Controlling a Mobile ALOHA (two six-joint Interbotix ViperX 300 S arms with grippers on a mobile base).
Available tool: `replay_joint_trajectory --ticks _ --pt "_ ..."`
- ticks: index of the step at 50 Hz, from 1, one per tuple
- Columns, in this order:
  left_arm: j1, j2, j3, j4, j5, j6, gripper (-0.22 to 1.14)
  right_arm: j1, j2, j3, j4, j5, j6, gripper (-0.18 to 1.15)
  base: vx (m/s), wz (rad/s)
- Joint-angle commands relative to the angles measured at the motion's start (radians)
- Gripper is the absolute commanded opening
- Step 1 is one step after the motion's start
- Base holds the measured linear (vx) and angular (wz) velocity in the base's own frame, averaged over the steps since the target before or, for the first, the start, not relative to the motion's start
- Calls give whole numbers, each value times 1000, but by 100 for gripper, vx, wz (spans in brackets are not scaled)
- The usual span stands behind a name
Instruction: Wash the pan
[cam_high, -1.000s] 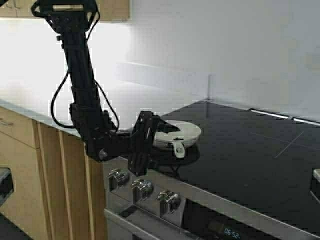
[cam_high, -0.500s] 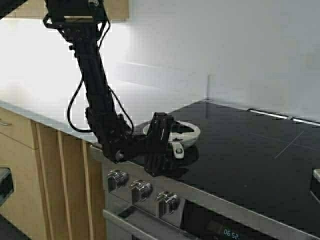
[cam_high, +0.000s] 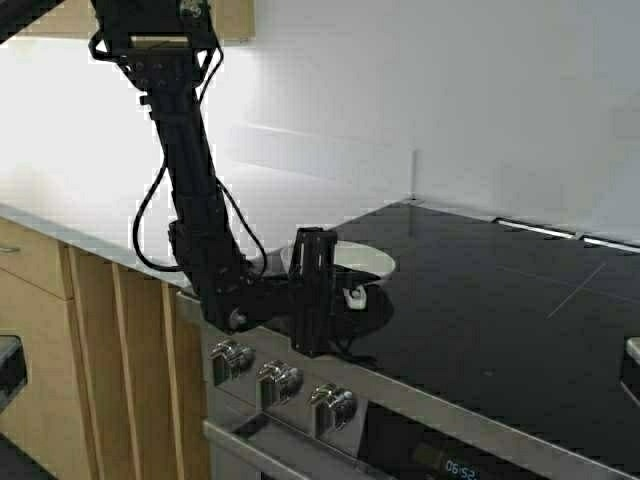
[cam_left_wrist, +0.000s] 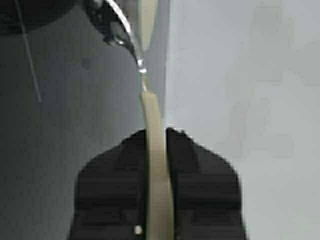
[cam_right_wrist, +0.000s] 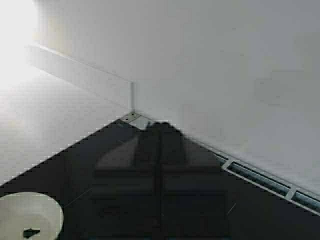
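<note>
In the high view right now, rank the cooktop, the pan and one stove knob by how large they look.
1. The black cooktop, by far the largest.
2. The pan, partly hidden behind the left gripper, which is shut on its handle.
3. The stove knob, smallest, though it sits nearer the camera than the pan, so the gap is unsure.

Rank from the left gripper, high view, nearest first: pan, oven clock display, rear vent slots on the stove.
1. The pan: in the left gripper itself, shut on its handle at the cooktop's front left.
2. The oven clock display: lower down on the front panel, to the right.
3. The rear vent slots: along the cooktop's far right edge, by the wall.
</note>
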Motion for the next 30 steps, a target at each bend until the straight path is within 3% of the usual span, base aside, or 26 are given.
replay_joint_trajectory --ticks 1,16,30 --pt "3 -54 9 -3 -29 5 1 0 9 -14 -2 -8 -2 6 0 0" --pt "2 -146 107 2 -87 17 2 0 34 -14 0 -9 2 6 0 4" --pt "3 -204 178 3 -132 21 2 0 34 -11 0 -8 5 6 0 22"
